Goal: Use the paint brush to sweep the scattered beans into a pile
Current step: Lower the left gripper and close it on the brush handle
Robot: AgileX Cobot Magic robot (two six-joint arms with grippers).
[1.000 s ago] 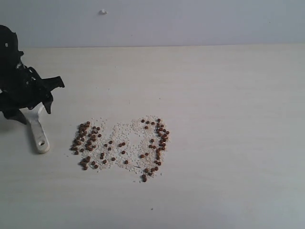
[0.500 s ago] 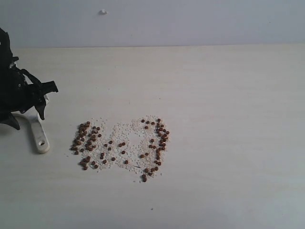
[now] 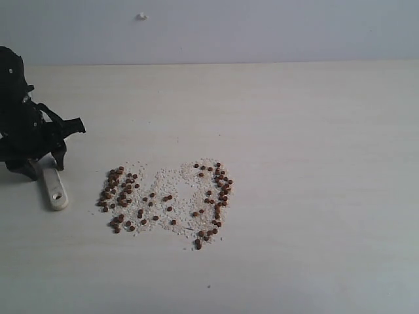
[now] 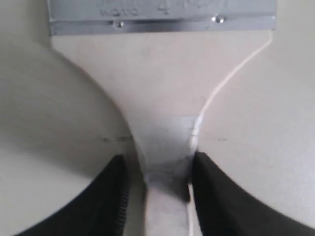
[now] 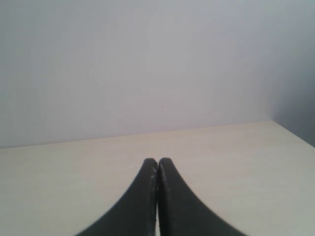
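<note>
The beans (image 3: 216,193) lie scattered over a loose patch of whitish grains mid-table, thicker at its left (image 3: 121,186) and right sides, with no single clump. The paint brush (image 3: 55,191) lies flat at the table's left, its pale handle end with the hole pointing toward the front. My left gripper (image 3: 47,167) straddles the handle (image 4: 162,83) just below the silver ferrule (image 4: 162,12). It is open: one finger touches the handle and a small gap shows at the other. The bristles are hidden. My right gripper (image 5: 157,161) is shut and empty, out of the exterior view.
The pale wooden table (image 3: 314,163) runs back to a grey wall (image 3: 262,26). A small white speck (image 3: 141,16) sits on the wall. In the right wrist view the table's edge (image 5: 295,132) shows at one side.
My left gripper swung left, then came back right and a little lower over the handle. The brush and the beans stayed where they were.
</note>
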